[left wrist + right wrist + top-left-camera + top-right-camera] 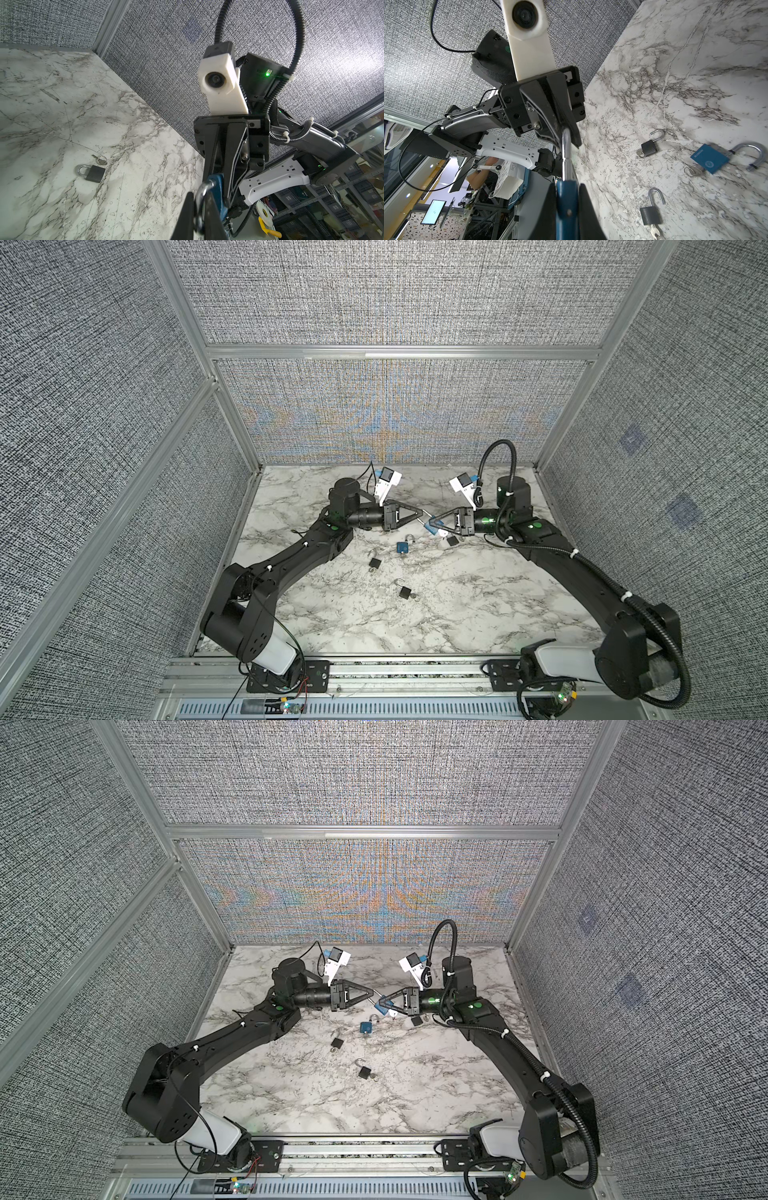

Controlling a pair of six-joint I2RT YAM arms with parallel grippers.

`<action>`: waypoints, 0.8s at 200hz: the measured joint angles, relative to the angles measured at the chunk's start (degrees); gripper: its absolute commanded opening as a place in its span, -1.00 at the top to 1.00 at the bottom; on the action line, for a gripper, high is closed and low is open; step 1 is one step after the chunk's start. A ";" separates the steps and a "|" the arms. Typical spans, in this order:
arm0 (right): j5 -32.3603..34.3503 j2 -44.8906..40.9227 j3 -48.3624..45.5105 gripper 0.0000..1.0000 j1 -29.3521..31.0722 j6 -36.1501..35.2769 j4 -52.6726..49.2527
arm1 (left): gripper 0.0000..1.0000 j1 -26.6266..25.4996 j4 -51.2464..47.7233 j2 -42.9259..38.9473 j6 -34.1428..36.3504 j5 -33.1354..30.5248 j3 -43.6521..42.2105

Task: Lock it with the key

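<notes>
The left arm (299, 560) and right arm (582, 568) are stretched level toward each other, meeting tip to tip above the white, grey-veined marble table (457, 605). The blocky blue padlock (568, 199) is clenched in mid-air by the right hand (430, 524), and its curved chrome shackle (567, 153) is pinched by the left hand (419, 513).

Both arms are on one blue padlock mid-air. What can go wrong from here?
1. The left gripper pinches only the thin, shiny shackle; it may slip when pushed.
2. The right gripper holds the held padlock above the table; a drop could hit the spare blue padlock lying nearby.
3. The two grippers nearly meet tip to tip; pushing risks a clash.
</notes>
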 measured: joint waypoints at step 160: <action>0.20 1.05 0.02 1.00 0.17 0.15 0.28 | 1.00 -0.76 0.20 0.07 -0.37 -1.81 -0.70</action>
